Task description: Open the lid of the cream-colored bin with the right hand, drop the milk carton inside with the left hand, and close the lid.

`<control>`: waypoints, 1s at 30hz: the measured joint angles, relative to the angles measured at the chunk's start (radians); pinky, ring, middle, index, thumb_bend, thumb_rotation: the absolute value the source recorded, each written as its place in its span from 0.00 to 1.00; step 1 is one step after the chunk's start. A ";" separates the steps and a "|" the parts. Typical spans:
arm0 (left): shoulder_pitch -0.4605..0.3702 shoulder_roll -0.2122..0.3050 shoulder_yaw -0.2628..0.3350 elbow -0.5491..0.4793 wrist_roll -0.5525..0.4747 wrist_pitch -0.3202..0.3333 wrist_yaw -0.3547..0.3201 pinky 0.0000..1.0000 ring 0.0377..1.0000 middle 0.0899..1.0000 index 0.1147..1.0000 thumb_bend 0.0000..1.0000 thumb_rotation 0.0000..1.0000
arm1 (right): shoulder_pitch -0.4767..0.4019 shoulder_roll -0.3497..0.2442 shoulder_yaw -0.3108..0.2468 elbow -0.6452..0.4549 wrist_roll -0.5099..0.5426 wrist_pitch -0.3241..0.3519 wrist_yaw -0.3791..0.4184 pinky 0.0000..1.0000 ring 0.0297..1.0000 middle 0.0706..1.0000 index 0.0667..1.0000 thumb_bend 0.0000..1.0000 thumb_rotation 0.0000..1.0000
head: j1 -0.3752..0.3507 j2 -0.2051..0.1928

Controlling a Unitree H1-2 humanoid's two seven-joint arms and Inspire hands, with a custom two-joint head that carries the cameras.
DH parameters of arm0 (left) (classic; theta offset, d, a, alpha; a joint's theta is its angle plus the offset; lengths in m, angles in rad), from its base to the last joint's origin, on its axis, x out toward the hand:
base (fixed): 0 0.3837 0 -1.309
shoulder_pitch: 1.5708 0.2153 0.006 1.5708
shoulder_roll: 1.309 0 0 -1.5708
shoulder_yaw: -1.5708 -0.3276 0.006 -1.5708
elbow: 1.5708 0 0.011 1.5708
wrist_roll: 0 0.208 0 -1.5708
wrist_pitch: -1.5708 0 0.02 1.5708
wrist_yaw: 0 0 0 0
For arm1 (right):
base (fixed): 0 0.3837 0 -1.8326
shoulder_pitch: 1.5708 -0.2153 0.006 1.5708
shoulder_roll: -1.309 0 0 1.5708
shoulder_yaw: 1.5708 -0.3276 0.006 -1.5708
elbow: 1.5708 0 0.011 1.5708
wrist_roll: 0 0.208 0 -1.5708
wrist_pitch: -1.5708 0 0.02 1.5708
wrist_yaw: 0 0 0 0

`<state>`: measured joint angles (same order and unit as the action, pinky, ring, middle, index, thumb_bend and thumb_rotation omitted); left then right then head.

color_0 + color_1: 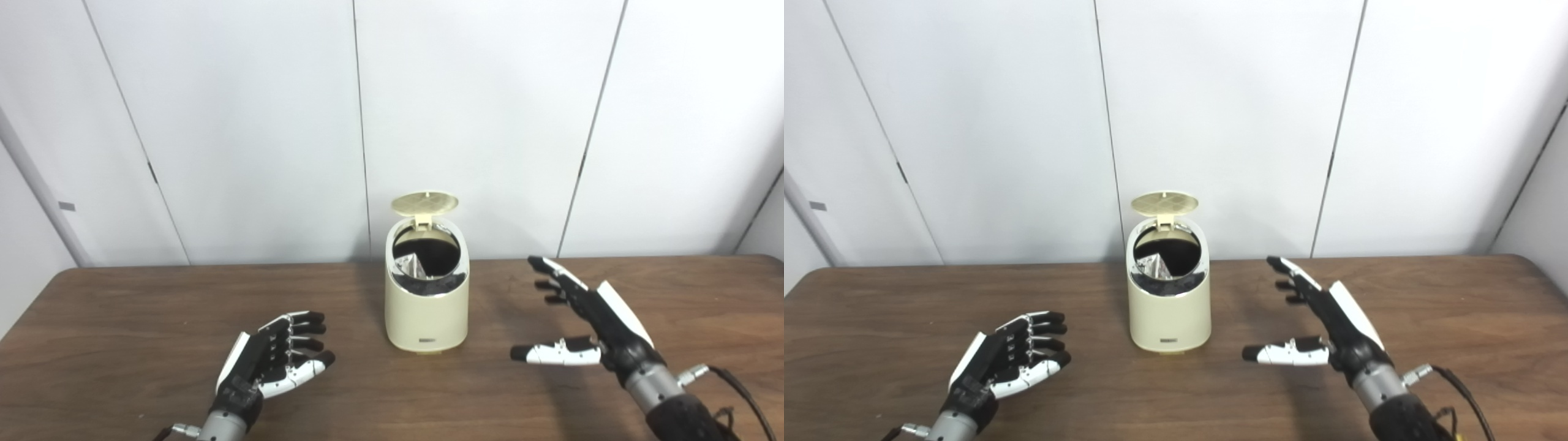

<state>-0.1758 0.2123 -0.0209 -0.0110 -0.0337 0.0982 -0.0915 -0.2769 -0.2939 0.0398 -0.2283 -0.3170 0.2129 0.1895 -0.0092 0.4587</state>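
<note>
Left eye view shows the cream-colored plastic bin (427,306) with its round lid (425,203) raised and a silvery carton (411,265) inside. Both left hand (269,361) and right hand (588,318) hover empty, only the right hand's fingers spread. Closing remains: the right hand must press the lid down.

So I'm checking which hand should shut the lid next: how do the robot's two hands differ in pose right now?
The left hand sits low near the brown wooden table, palm turned inward, fingers loosely curled; the right hand is raised higher, fingers stretched forward and thumb spread wide. The left hand lies nearer the table's front edge, the right farther back beside the cream-colored bin. Both are open and hold nothing, and neither touches the bin's raised lid.
</note>
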 measured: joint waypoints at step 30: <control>0.012 -0.022 0.013 0.059 0.026 -0.087 -0.025 0.54 0.63 0.68 0.71 0.64 0.16 | -0.527 -0.066 0.269 0.149 -0.228 0.066 0.240 0.88 0.97 0.92 0.89 0.74 0.62 | -0.002 -0.026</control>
<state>-0.1641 0.1907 -0.0081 0.0480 -0.0079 0.0114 -0.1162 -0.8039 -0.3598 0.3086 -0.0789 -0.5450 0.2784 0.4292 -0.0108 0.4326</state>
